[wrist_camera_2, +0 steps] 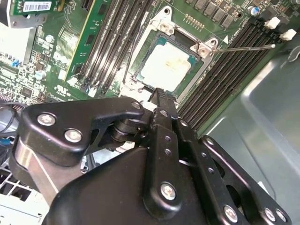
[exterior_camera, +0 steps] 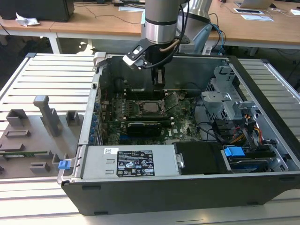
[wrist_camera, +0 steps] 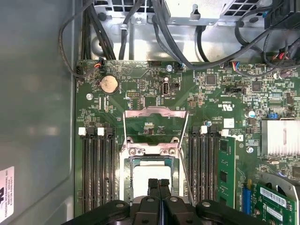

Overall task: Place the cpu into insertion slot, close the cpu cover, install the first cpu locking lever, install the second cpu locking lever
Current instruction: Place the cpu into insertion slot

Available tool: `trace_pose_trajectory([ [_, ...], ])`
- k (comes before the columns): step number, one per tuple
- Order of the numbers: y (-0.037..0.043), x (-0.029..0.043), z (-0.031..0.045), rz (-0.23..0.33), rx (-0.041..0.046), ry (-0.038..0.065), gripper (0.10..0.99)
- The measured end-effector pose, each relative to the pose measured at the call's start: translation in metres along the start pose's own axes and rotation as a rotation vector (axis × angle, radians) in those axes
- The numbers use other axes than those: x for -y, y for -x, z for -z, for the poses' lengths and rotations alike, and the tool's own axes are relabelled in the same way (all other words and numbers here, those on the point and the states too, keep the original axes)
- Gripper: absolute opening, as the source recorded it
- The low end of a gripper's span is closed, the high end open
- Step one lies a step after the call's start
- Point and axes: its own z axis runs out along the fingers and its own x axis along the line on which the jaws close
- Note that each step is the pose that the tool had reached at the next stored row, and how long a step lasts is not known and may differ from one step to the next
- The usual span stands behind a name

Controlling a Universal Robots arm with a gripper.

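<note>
Lying flat in socket, cpu face-up; cpu cover hinged open.

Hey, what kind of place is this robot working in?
Probably a robotics lab or workshop in an office-like room: a robot arm reaches into an open computer case on a slatted metal table, with wooden desks behind.

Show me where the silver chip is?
In the exterior view, the chip sits in its socket on the green board, just below the gripper; both wrist views show black memory slots flanking it.
</note>
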Motion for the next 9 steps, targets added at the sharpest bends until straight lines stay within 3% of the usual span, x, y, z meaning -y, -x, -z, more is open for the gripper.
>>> trace_pose_trajectory([
  [9, 0.0006, -0.0007, 0.0152, 0.000, 0.0000, 0.000, 0.106],
])
